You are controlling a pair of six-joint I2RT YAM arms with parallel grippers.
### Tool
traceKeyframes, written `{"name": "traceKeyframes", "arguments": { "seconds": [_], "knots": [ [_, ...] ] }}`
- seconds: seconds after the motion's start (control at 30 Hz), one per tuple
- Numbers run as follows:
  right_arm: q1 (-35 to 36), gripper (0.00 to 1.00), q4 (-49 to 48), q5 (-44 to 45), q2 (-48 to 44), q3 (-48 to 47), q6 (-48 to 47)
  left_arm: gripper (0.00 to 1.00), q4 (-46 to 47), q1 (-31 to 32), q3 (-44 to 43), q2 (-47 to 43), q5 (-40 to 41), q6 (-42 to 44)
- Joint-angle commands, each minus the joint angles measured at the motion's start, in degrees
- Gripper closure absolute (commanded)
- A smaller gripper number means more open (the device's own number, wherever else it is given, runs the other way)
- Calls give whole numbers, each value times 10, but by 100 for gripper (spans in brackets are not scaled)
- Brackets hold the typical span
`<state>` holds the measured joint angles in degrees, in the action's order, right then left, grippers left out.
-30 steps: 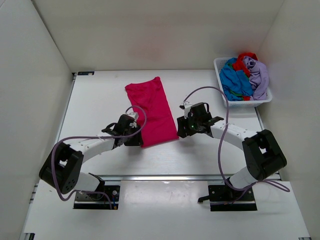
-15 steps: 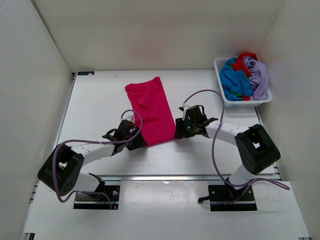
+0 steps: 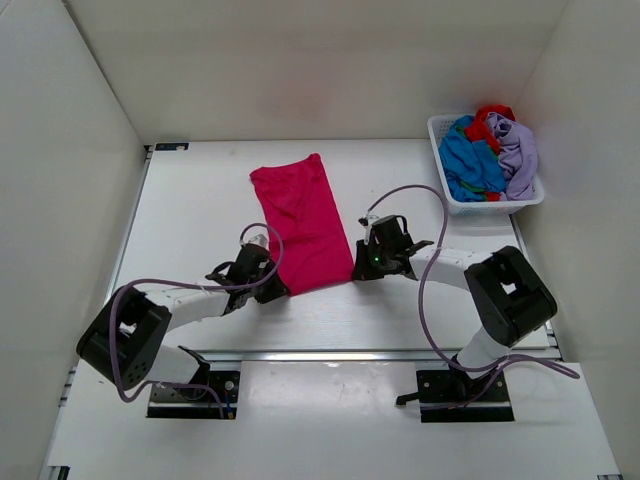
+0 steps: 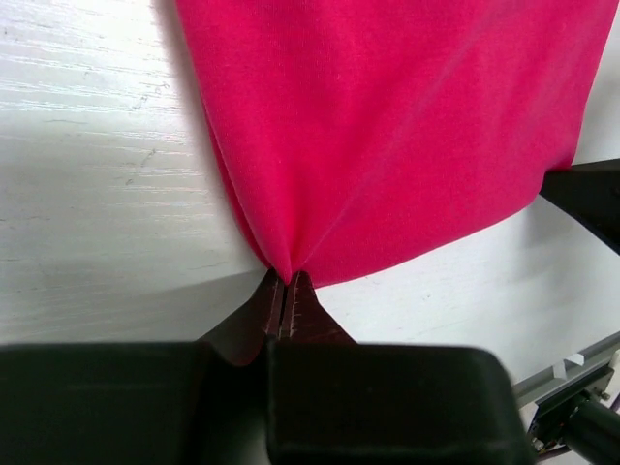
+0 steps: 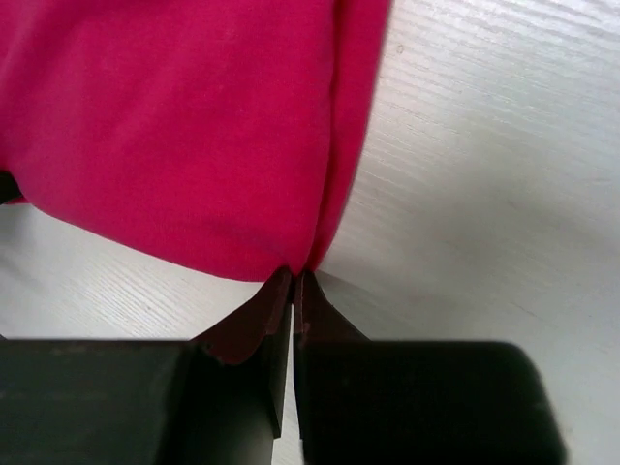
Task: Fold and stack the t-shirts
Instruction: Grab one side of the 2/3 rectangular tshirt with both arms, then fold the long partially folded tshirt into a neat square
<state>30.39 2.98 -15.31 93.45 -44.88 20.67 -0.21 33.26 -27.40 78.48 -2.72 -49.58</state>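
**Magenta t-shirt [image 3: 303, 220] pinched at both near corners**

It lies on the tabletop [image 3: 200, 200] as a long, narrow strip, apparently folded lengthwise, running from the far middle toward the arms. The left gripper [image 4: 286, 291] is closed on the near-left corner, and the cloth puckers into creases that fan out from its tips. The right gripper [image 5: 294, 283] is clamped the same way on the near-right corner.

The fabric looks thin, light and limp. It will likely sag between the two holds and drag on the tabletop. It is not fragile, but so small a bite may catch only some layers, letting the rest slide apart. The corners seem the right hold: raised level, they should keep the hem straight.

The blue t-shirt [image 3: 468, 160], red t-shirt [image 3: 493, 114] and lavender t-shirt [image 3: 517, 150] sit heaped in the white basket [image 3: 437, 128], well apart at the far right.
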Motion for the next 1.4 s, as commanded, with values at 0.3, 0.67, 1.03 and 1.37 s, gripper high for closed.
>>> {"name": "traceKeyframes", "arguments": {
  "seconds": [0.3, 0.67, 1.03, 1.37],
  "knots": [
    [52, 100, 44, -13, -99, 66, 29, 100, -186, -4, 51, -168, 24, 29],
    [152, 100, 165, -9, -305, 124, 109, 100, -405, -3, 68, -423, -28, 16],
    [140, 100, 274, -16, -386, 34, 134, 100, -514, -24, -110, -410, -55, 57],
    [18, 100, 356, -77, -265, -169, 25, 100, -482, -81, -258, -263, -62, 109]
  ]
}}
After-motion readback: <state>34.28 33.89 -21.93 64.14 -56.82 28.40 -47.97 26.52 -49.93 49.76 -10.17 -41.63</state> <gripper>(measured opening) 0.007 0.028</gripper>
